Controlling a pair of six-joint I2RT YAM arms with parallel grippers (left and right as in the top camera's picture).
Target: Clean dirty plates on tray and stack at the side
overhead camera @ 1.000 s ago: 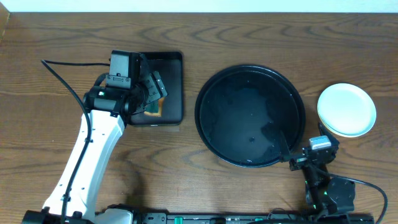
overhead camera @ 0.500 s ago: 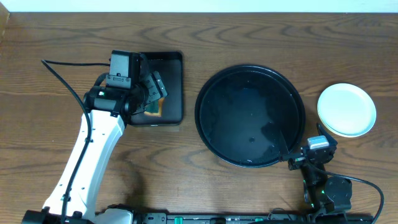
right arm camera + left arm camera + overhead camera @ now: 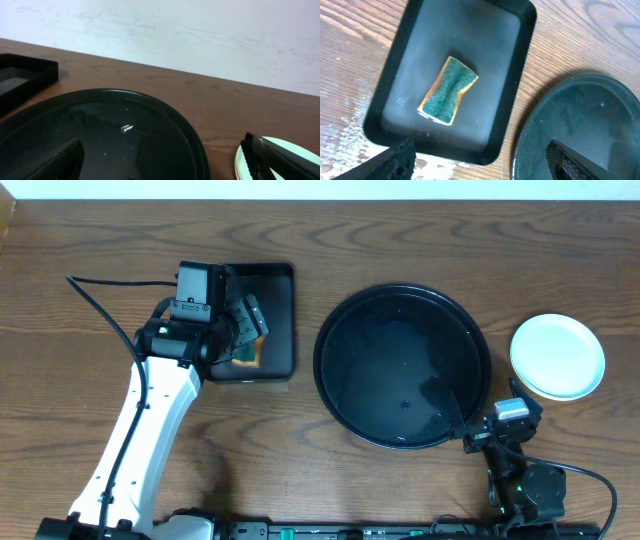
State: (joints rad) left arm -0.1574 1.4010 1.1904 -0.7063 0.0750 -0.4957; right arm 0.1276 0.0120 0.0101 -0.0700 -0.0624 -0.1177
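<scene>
Left gripper [image 3: 480, 149], jaws wide and empty, hovers over the sponge [image 3: 447, 90] in its rectangular tray [image 3: 470, 35]. Right gripper [image 3: 162, 142], spread wider, sits low between the bare round tray [image 3: 330, 330] and the plates [image 3: 557, 356] stacked beside it. The left gripper is starting to move, so the job looks unfinished.

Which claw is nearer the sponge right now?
Left. The left claw hovers open above the sponge in the rectangular tray; the right claw sits across the round tray, beside the plates.
</scene>
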